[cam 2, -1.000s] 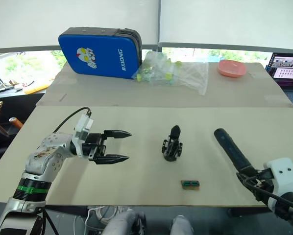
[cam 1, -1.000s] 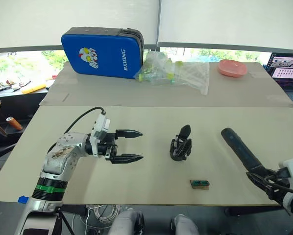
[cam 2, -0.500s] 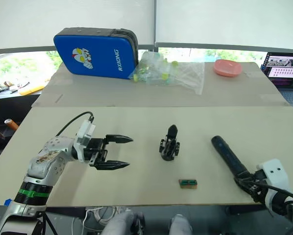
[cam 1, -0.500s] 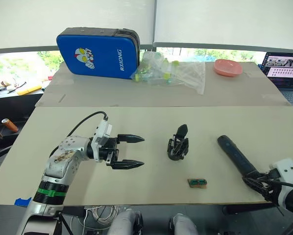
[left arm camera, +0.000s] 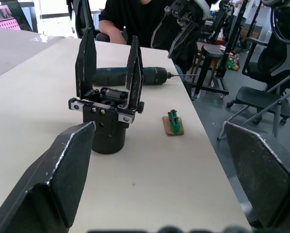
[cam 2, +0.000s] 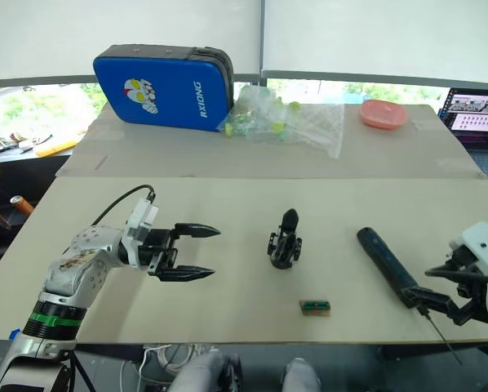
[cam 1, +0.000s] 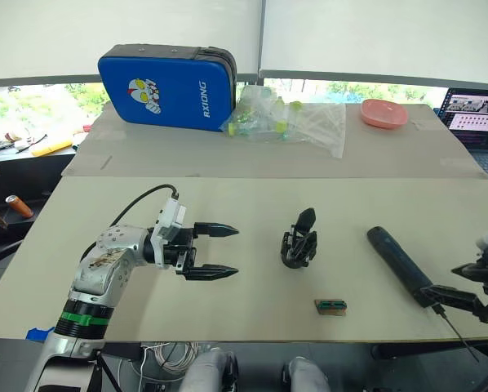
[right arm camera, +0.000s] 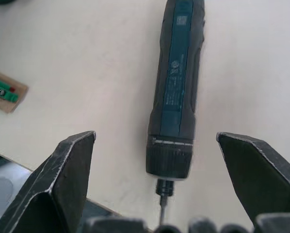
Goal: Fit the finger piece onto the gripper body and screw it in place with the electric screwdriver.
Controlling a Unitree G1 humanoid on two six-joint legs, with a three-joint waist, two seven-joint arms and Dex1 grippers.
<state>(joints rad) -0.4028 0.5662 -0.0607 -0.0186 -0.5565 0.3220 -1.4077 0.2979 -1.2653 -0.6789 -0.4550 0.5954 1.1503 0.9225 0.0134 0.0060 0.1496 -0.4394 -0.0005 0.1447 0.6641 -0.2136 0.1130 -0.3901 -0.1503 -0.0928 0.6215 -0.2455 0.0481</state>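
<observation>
The gripper body [cam 1: 299, 242] stands on the near table's middle. In the left wrist view the gripper body [left arm camera: 106, 114] carries two upright black tapered fingers, and I cannot tell which is the finger piece. My left gripper [cam 1: 228, 251] hovers open to its left, pointing at it, with a clear gap between them. The electric screwdriver [cam 1: 399, 257] lies flat on the table at the right, its thin bit past the front edge. My right gripper [cam 2: 440, 292] is open around the bit end of the electric screwdriver [right arm camera: 176, 92], with its fingers apart from it.
A small brown card with a green part [cam 1: 330, 306] lies near the front edge. On the far table are a blue case [cam 1: 166, 86], a clear plastic bag [cam 1: 297, 122] and a pink bowl [cam 1: 383, 113], with a laptop [cam 1: 476, 118] beside it on the right. A seated person [left arm camera: 130, 19] is at the table's right end.
My right gripper has opened and let go of the screwdriver, which now lies flat on the table. The right gripper has risen a little. My left gripper stays in place.
</observation>
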